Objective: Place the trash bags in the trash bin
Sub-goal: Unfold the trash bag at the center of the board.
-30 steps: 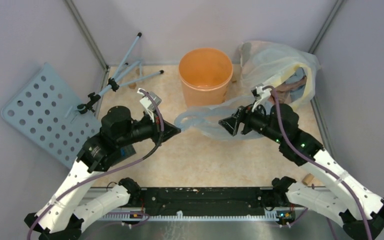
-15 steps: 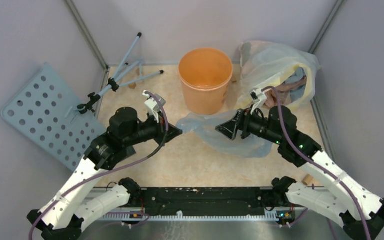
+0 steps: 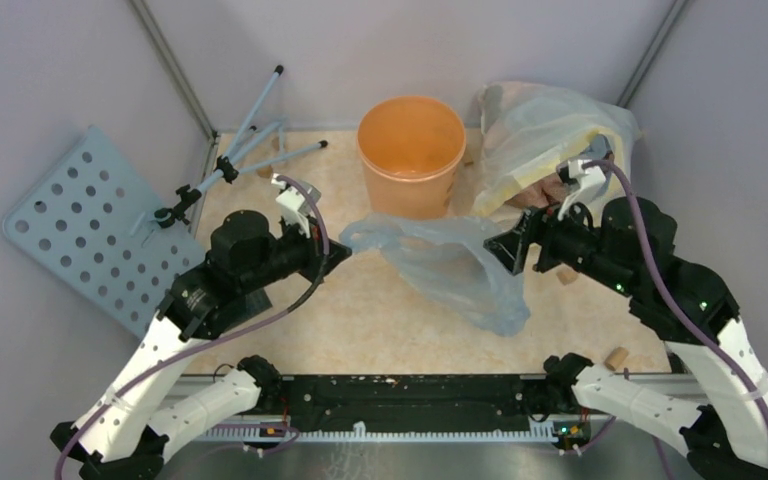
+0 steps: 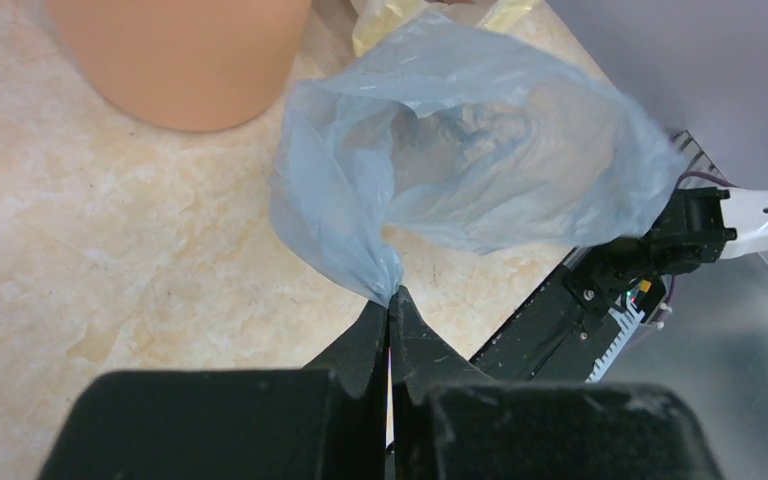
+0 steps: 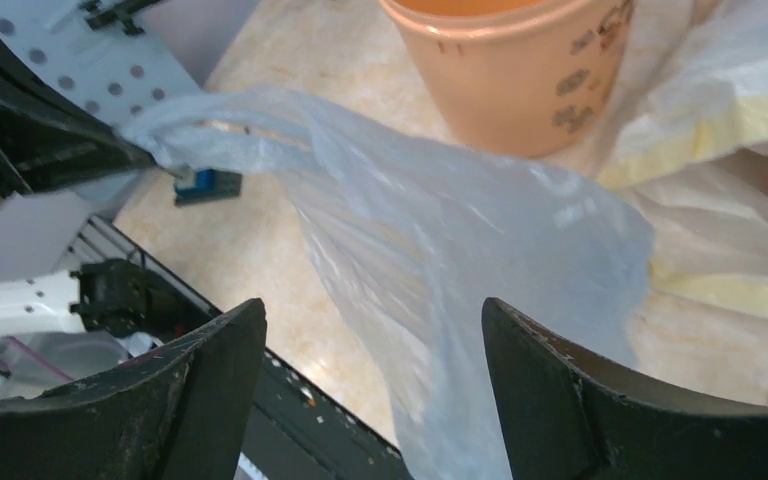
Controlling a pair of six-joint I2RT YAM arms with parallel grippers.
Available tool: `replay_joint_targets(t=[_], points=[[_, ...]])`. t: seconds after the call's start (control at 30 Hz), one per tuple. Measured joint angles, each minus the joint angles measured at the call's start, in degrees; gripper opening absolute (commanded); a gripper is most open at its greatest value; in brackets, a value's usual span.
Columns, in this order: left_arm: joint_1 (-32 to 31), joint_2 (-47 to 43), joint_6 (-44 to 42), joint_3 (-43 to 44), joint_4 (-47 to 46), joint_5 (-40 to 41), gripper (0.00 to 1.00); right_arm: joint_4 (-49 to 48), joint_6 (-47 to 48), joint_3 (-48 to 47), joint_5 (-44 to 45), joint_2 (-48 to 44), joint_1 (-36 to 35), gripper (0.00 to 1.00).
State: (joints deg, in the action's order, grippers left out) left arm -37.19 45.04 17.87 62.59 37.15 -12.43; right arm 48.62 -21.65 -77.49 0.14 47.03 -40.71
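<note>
The trash bag (image 3: 450, 265) is a thin grey-bluish plastic bag, stretched out above the table between my two arms. My left gripper (image 3: 345, 250) is shut on its gathered left corner, and the left wrist view shows the pinched corner at the gripper (image 4: 392, 295) with the bag (image 4: 460, 170) ballooning beyond. My right gripper (image 3: 508, 250) stands wide open at the bag's right end. In the right wrist view the bag (image 5: 440, 250) passes between the spread jaws of the gripper (image 5: 372, 310), and I cannot tell if it touches them. The orange trash bin (image 3: 410, 150) stands upright behind the bag.
A big clear bag with yellow edges (image 3: 550, 125) slumps at the back right beside the bin. A perforated grey-blue board (image 3: 80, 230) and a small tripod (image 3: 240, 150) lie at the left. Small cork-like pieces (image 3: 617, 355) sit near the right arm. A black rail (image 3: 410, 395) lines the near edge.
The right arm has pulled back to the right, and the bag has sagged lower at its right end and now hangs spread between the grippers. The left gripper stays shut on its corner.
</note>
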Motion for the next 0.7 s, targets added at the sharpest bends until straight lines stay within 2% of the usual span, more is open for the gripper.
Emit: replay_joint_targets(t=[0.13,0.33,0.53,0.7], points=[[0.00,0.42,-0.13,1.70,0.42,0.70,0.00,7.52,1.79,-1.36,1.07,-0.94,0.00,0.81],[0.00,1.75,-0.31,3.91,0.63,0.74,0.00,15.21,2.34,4.55,1.64,0.11,0.00,0.87],[0.00,1.75,-0.26,3.91,0.68,0.48,0.00,11.34,-1.18,14.64,2.47,-2.60,-1.64,0.90],[0.00,1.75,-0.26,3.91,0.63,0.20,0.00,4.68,-5.09,21.73,10.86,-1.64,-11.91,0.92]])
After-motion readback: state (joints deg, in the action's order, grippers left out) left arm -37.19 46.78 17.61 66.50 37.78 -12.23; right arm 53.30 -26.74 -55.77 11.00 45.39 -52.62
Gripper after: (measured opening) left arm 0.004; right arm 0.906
